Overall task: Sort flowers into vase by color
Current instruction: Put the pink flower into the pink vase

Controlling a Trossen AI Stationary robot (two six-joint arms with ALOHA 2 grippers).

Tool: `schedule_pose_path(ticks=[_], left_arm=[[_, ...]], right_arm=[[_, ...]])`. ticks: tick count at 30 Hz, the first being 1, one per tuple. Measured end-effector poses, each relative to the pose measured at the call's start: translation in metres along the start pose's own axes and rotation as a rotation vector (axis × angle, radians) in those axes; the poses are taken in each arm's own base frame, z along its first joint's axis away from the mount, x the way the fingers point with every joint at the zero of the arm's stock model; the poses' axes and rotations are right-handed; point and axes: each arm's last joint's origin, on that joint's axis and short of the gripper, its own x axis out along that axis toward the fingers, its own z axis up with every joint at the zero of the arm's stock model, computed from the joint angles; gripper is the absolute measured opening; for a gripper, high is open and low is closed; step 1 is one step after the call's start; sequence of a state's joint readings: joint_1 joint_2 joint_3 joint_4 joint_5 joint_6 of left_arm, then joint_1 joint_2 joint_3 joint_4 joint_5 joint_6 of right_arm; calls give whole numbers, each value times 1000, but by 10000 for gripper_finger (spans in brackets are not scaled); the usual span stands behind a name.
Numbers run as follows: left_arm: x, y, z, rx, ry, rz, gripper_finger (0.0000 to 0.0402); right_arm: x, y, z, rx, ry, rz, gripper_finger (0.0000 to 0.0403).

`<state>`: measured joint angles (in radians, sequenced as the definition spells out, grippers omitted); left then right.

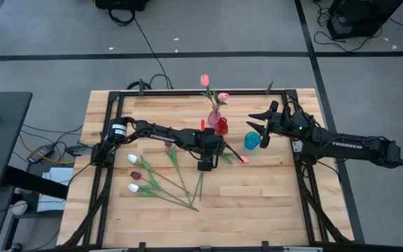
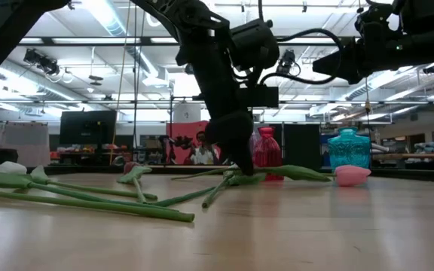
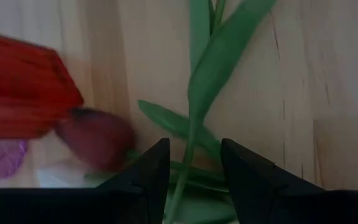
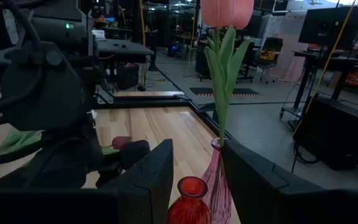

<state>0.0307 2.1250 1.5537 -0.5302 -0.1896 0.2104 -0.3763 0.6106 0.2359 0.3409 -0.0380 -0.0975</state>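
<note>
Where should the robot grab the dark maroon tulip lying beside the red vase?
Probably on the thin green stem, just below the maroon tulip head, coming straight down from above. The flower lies flat on the table, and the left gripper has its open fingers either side of the pink tulip's stem. The head looks soft; the red vase crowds it.

Overhead strip lights (image 2: 119, 15) give me bright, even light, with soft glare on the counter (image 2: 292, 226). In my low view the near planks blur. My left wrist view is soft throughout, with the maroon tulip (image 3: 98, 138) smeared.
</note>
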Motion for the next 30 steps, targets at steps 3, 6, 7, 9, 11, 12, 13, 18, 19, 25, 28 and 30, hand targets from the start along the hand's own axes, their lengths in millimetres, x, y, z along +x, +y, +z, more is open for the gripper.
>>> schedule_pose_path(ticks=[3,6,7,9,11,12,13,18,19,25,28,30], left_arm=[[2,0,0,0,3,8,129],[2,0,-1,0,5,7,80],[2,0,-1,-3,7,7,59],[2,0,-1,-14,9,7,20],[2,0,-1,-40,7,7,13],[2,0,0,-58,5,7,14],[1,0,0,-66,2,8,15],[-21,6,9,-103,-58,8,9],[-28,8,11,-115,-77,8,8],[-57,10,4,-156,-139,-51,7],[-67,10,-7,-170,-205,-43,7],[-70,11,-18,-187,-260,-34,7]], right_arm=[[0,0,0,0,1,0,151],[1,0,0,1,4,0,151],[1,0,0,0,2,0,151],[1,0,-1,0,5,1,151],[1,0,-1,0,5,1,151],[1,0,-1,1,7,1,151],[1,0,-1,1,7,1,151],[1,0,-1,1,6,1,151],[1,0,-1,1,6,0,151],[-6,-2,2,8,-4,-69,151],[-10,-2,3,8,-8,-68,151],[-11,-2,4,14,-15,-60,151]])
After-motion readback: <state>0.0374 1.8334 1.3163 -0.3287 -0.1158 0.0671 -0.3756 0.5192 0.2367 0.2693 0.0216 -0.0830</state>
